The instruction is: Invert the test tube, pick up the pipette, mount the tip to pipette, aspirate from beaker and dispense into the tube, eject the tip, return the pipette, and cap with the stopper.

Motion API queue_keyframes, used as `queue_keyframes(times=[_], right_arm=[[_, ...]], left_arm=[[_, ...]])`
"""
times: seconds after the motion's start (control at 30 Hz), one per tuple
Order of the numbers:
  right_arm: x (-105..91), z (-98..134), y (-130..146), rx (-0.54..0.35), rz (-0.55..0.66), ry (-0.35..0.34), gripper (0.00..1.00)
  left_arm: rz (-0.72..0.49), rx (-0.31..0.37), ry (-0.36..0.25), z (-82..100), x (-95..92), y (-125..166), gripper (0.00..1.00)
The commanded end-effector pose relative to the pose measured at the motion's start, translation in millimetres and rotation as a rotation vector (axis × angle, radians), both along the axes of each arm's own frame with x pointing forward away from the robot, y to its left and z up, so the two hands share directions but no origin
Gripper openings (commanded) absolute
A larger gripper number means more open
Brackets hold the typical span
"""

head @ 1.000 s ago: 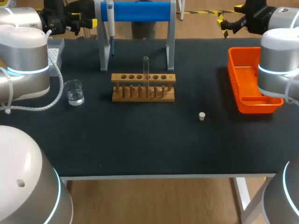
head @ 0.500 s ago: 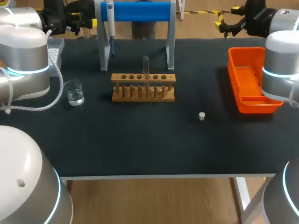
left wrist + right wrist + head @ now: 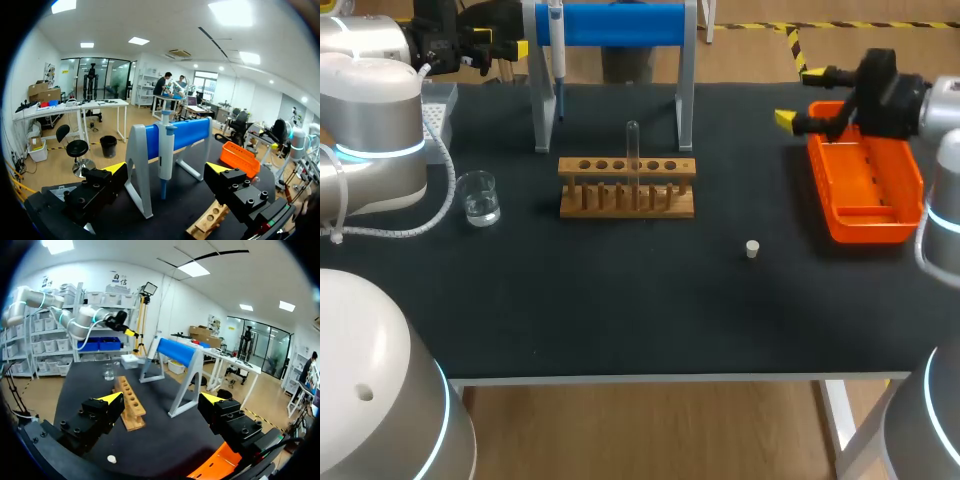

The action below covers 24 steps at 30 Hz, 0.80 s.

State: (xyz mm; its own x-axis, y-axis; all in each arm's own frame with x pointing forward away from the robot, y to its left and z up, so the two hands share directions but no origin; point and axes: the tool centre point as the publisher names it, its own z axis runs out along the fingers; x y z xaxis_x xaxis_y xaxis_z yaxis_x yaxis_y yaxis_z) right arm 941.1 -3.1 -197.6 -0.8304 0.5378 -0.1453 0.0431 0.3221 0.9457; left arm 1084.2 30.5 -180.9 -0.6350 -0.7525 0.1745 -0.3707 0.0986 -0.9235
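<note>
A clear test tube (image 3: 633, 150) stands upside down in the wooden rack (image 3: 627, 187) at mid-table. The pipette (image 3: 557, 45) hangs on the blue-barred stand (image 3: 620, 22) at the back. A glass beaker (image 3: 479, 197) sits left of the rack, and the small white stopper (image 3: 752, 249) lies to the rack's front right. My left gripper (image 3: 505, 45) is open at the back left, and the pipette (image 3: 165, 155) hangs ahead of it (image 3: 166, 170). My right gripper (image 3: 800, 95) is open and empty over the tray's back left corner. From it (image 3: 162, 398) I see the rack (image 3: 129, 402) and stopper (image 3: 112, 458).
An orange tray (image 3: 865, 185) stands at the right edge of the table. A tip box (image 3: 438, 105) sits at the back left, partly behind my left arm. The dark table top stretches bare in front of the rack.
My right arm has swung inward from beyond the back edge, so its gripper now hangs by the orange tray. The left arm has not moved.
</note>
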Motion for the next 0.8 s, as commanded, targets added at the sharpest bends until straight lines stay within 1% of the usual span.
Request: queue_keyframes(times=[0.03,0.07,0.13,0.33,0.37,0.43,0.47,0.8], right_arm=[[-62.3,-5,-12,0.013,-0.003,-0.032,1.0],[-69.2,-8,-11,0.01,0.0,-0.037,1.0],[-77.3,-14,-7,0.021,0.002,-0.017,1.0],[-90.6,-35,3,0.051,-0.008,0.014,1.0],[-92.1,-39,5,0.052,-0.006,0.016,1.0],[-93.9,-45,7,0.041,0.002,-0.008,1.0],[-94.6,-46,9,0.041,0.008,-0.009,1.0],[-99.2,-47,15,0.034,0.026,-0.028,1.0]], left_arm=[[0.003,0.0,-0.002,-0.6,-0.5,-1,1.0],[0.003,0.0,-0.002,-0.6,-0.5,-1,1.0],[0.003,0.0,-0.002,-0.6,-0.5,-1,1.0],[0.003,0.0,-0.002,-0.6,-0.5,-1,1.0],[0.003,0.0,-0.002,-0.6,-0.5,-1,1.0],[0.003,0.0,-0.002,-0.6,-0.5,-1,1.0],[0.003,0.0,-0.002,-0.6,-0.5,-1,1.0],[0.003,0.0,-0.002,-0.6,-0.5,-1,1.0]])
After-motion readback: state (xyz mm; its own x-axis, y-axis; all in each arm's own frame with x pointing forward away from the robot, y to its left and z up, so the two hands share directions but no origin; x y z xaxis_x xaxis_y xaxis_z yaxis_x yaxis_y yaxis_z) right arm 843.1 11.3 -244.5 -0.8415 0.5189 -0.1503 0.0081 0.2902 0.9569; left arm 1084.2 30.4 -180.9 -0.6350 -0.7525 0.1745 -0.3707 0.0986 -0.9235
